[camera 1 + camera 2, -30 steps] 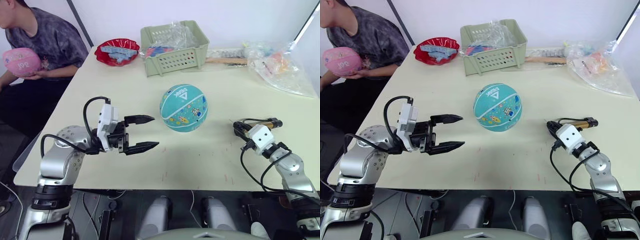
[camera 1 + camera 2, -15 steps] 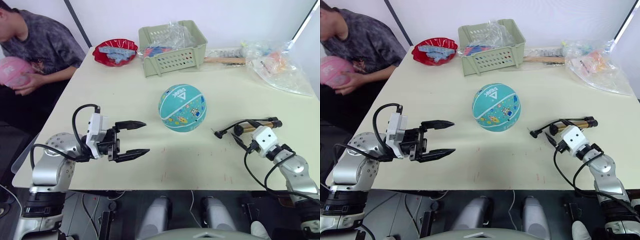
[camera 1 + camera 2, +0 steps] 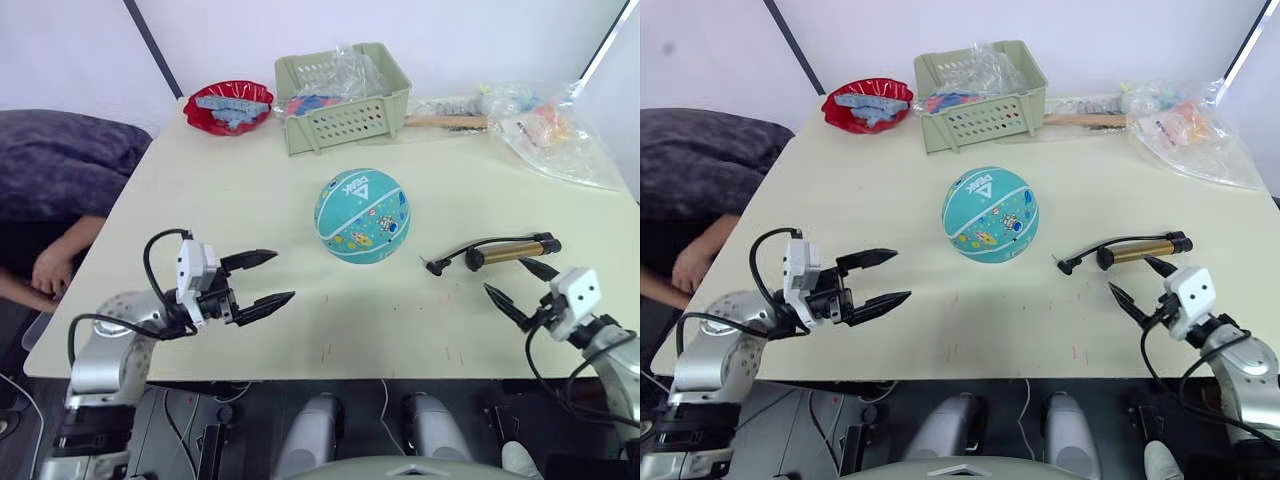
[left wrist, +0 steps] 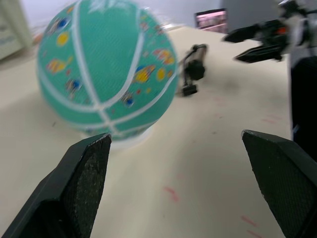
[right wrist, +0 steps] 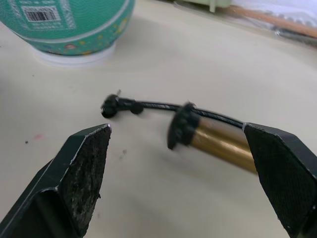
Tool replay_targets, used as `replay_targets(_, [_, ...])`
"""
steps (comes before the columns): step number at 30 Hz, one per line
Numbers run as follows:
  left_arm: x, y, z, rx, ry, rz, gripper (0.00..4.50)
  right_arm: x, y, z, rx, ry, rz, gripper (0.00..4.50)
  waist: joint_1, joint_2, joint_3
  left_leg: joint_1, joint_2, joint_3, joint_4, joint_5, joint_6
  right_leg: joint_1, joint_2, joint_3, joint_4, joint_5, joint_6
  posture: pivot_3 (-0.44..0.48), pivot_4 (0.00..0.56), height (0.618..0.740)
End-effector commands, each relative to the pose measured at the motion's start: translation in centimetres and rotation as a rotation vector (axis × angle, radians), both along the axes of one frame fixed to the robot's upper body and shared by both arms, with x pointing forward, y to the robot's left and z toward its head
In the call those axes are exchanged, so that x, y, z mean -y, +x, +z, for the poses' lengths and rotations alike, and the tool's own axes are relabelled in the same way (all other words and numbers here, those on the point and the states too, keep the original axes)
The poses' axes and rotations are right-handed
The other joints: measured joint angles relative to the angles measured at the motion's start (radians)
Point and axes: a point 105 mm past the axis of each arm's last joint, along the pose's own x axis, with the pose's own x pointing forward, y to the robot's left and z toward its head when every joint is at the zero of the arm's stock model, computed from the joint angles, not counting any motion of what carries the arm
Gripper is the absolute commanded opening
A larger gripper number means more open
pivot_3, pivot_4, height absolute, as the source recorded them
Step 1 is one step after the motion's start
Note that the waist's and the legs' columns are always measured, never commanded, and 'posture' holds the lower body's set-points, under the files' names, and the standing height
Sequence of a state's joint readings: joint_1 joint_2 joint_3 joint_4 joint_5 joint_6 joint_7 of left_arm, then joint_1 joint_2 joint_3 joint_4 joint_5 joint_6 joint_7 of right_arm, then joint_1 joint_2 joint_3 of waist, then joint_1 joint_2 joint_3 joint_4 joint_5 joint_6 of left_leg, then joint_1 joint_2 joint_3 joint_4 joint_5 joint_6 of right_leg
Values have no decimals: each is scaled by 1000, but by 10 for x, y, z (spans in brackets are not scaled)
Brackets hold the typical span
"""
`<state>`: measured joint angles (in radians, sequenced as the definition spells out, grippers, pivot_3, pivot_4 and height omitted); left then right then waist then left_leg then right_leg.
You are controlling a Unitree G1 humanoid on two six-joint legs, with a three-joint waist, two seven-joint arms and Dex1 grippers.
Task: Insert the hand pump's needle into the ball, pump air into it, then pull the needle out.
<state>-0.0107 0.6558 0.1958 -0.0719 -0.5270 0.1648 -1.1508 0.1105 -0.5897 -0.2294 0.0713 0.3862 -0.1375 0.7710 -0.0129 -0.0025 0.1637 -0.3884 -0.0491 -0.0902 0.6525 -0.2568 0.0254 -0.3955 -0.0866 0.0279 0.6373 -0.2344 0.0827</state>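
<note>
Ball (image 3: 362, 215) sits mid table (image 3: 300, 190); pump (image 3: 505, 250) lies to its right, just set down. Left gripper (image 3: 262, 279) & right gripper (image 3: 518, 287) both released, holding nothing.

— What sort of room is this?

— A test room or lab, as I see it: I stand at a plain cream table (image 3: 250, 190) against a bare white wall (image 3: 450, 30).

— What marks it so?

— Props along the far edge: a green basket (image 3: 345, 95), a red bowl (image 3: 230, 105), bagged toys (image 3: 555, 130). A person (image 3: 60, 190) bends beside the table.
</note>
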Motion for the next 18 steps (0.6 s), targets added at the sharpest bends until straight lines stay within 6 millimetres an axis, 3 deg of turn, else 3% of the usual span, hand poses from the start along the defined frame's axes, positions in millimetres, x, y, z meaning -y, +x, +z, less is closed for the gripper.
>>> replay_targets(1, [-16, 3, -2, 17, 10, 133, 4500, 18, -8, 7, 26, 8, 2, 4447, 0, 0, 0, 1, 0, 1, 0, 0, 0, 0, 0, 0, 1, 0, 0, 0, 150, 740])
replay_targets(8, [-42, -8, -35, -53, 71, 313, 4500, 42, -26, 8, -30, 52, 52, 4447, -1, 0, 0, 5, 2, 5, 0, 0, 0, 1, 0, 3, 4, -1, -2, 0, 150, 740])
replay_targets(18, [-64, -25, -59, -113, 128, 433, 4500, 68, -51, -1, -97, 34, 76, 4447, 1, -1, 0, 5, 3, 7, 0, 0, 0, 1, 0, 5, 4, -2, -3, 0, 150, 740])
